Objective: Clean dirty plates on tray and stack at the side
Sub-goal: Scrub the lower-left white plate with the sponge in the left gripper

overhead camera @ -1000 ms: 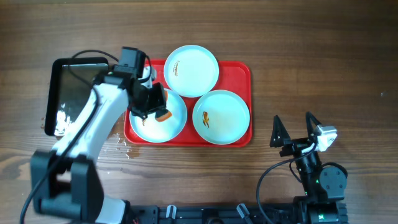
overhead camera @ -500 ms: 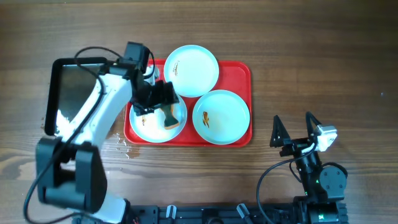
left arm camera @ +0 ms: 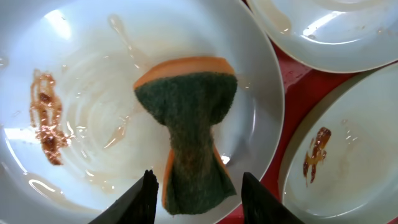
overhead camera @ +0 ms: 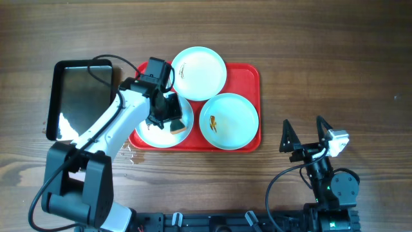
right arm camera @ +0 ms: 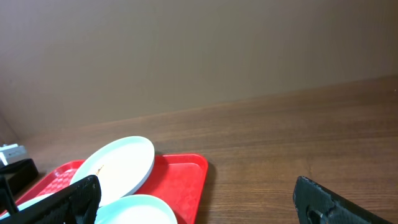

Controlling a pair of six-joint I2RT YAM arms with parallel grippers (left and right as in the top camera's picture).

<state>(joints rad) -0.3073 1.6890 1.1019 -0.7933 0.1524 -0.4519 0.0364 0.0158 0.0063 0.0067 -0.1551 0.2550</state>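
left gripper (left arm camera: 198,202): part open just above the sponge (left arm camera: 186,118), which lies released on the plate, still creased at its waist, green scouring face up, with the orange backing showing at the far end.
change: within the last second the sponge has been lowered onto the near-left plate (overhead camera: 145,134), a little right of its middle, and the wrist has been turned toward the tray's centre.
near-left plate: wet streaks are seen across its middle, where wiping is judged to have been done; a brown-orange smear (left arm camera: 45,118) is left near the rim on the side away from the sponge.
tray (overhead camera: 253,76): set mid-bench, a little toward the left edge; all three plates are carried on it.
far plate (overhead camera: 199,72) and near-right plate (overhead camera: 232,122): each is marked by a small smear and is judged not yet wiped.
right gripper (overhead camera: 303,124): parked with fingers spread and nothing held, toward the near-right corner of the bench, well apart from the tray.
pan (overhead camera: 80,96): black, by the left edge, near the tray.
meaning for the task: the first plate is judged only partly cleaned; a pass over the remaining smear is called for, and nothing has been stacked at the side.
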